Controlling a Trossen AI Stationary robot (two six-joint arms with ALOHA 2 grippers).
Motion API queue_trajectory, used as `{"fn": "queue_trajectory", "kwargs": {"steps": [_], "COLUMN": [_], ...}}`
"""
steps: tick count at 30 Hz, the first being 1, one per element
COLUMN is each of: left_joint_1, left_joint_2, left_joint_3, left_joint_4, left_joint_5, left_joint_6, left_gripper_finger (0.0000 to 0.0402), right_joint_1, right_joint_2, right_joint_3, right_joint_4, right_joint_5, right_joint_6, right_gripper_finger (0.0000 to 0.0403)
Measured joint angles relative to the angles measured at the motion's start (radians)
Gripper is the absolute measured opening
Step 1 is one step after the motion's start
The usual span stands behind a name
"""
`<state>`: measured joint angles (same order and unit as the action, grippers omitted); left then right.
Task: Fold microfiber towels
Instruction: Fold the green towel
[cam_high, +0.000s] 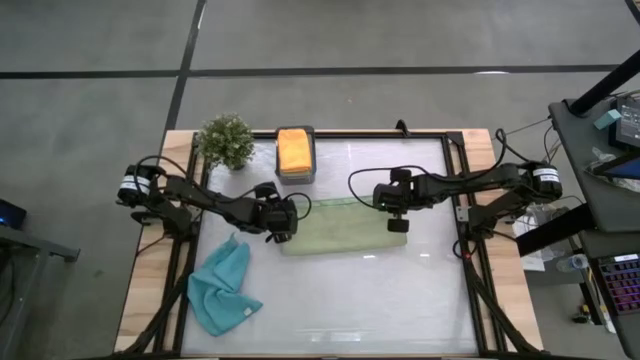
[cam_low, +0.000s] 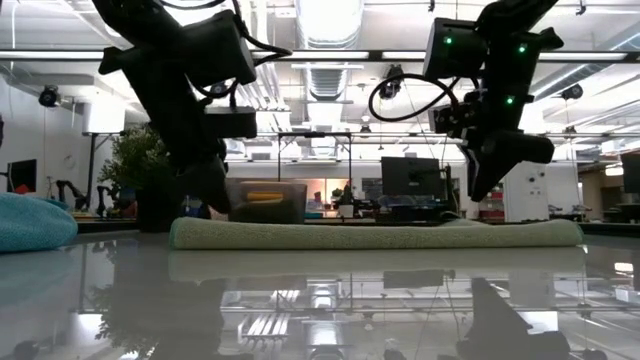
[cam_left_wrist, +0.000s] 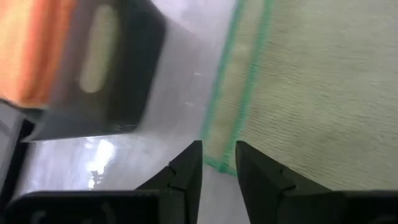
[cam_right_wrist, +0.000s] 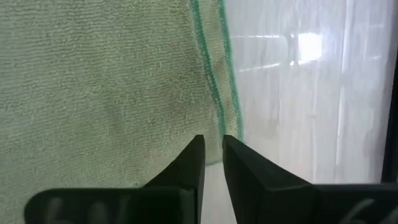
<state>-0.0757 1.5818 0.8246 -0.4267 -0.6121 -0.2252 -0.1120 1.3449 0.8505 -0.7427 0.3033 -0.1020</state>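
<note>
Two narrowly parted pincers, left (cam_high: 283, 234) and right (cam_high: 397, 226), over one green towel (cam_high: 340, 238); one blue (cam_high: 222, 286), one orange (cam_high: 294, 149).

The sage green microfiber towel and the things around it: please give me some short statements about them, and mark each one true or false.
1. The sage green microfiber towel lies folded into a long strip on the table between the two arms. True.
2. The light blue microfiber towel lies folded flat in the small dark grey box. False: it lies crumpled on the table, at the left arm's side; the box holds an orange folded cloth.
3. The left gripper is at one corner of the green towel, its fingers slightly apart. True.
4. The right gripper holds the green towel lifted high above the table. False: the towel lies flat; the gripper is at its edge.
5. The little green potted plant stands beside the box. True.
</note>
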Motion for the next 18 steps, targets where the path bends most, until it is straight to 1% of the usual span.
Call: {"fn": "queue_trajectory", "kwargs": {"steps": [4,9,12,14,16,18], "left_joint_1": [0.004,0.046,0.088,0.126,0.177,0.232], "left_joint_2": [-0.007,-0.031,-0.043,-0.052,-0.068,-0.086], "left_joint_3": [0.0,0.0,-0.007,-0.014,-0.016,-0.016], "left_joint_4": [-0.01,-0.003,-0.003,-0.003,-0.009,-0.001], "left_joint_5": [0.097,0.224,0.282,0.338,0.476,0.624], "left_joint_6": [0.076,0.171,0.205,0.206,0.196,0.181], "left_gripper_finger": [0.0084,0.0084,0.0084,0.0084,0.0084,0.0084], "right_joint_1": [-0.002,-0.023,-0.034,-0.04,-0.048,-0.06], "right_joint_2": [0.0,-0.007,-0.012,-0.013,-0.014,-0.019], "right_joint_3": [0.0,0.0,0.0,-0.001,-0.002,-0.005], "right_joint_4": [0.0,0.019,0.045,0.068,0.09,0.117], "right_joint_5": [-0.011,-0.159,-0.174,-0.179,-0.194,-0.243], "right_joint_6": [0.002,-0.035,-0.049,-0.065,-0.09,-0.111], "right_gripper_finger": [0.005,0.0053,0.0056,0.0057,0.0057,0.0057]}}
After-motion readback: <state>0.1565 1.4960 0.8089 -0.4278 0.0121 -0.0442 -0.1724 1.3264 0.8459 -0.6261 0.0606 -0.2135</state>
